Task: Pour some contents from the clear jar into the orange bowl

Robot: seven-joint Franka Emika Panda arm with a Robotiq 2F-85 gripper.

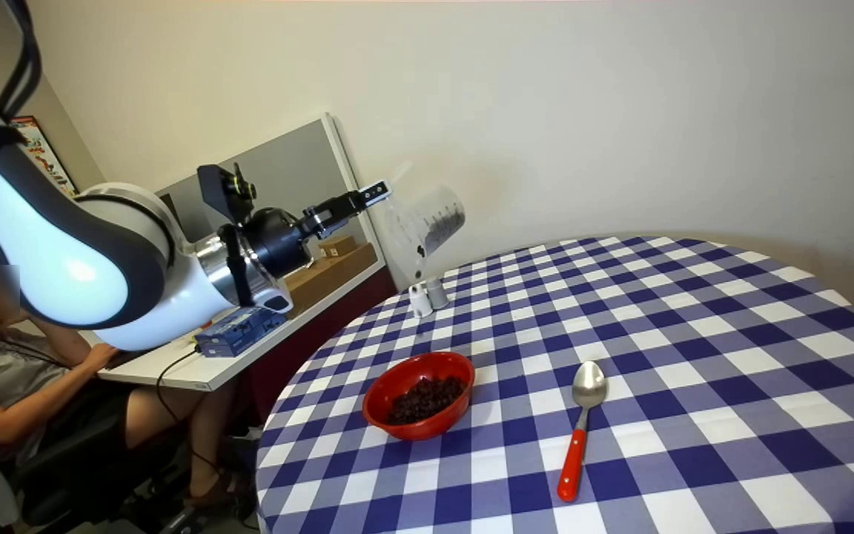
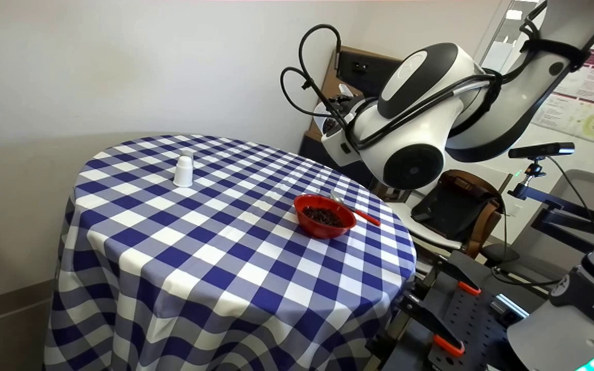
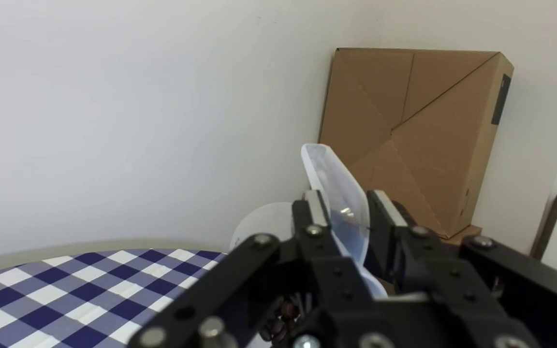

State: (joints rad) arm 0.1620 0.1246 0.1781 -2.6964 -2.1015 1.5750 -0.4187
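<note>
Pincer [image 3: 350, 212] clamped on handle [image 3: 331, 179] of clear jar [image 1: 442, 222], tilted, held off worktop [image 1: 694, 334]; orange bowl [image 2: 323, 231] lower down w/ dark bits [image 1: 427, 400]. Prob. mid-pour; next: steady aim, then level jar.

Glossy plastic-looking bowl [image 1: 396, 387]; at its three o'clock in an exterior view, a shiny metal spoon [image 1: 580, 436] with glossy handle [image 1: 573, 469]. Translucent, plastic-looking jar [image 1: 442, 215]. Matt cloth [image 1: 683, 382]. Matt cardboard box [image 3: 433, 130].
</note>
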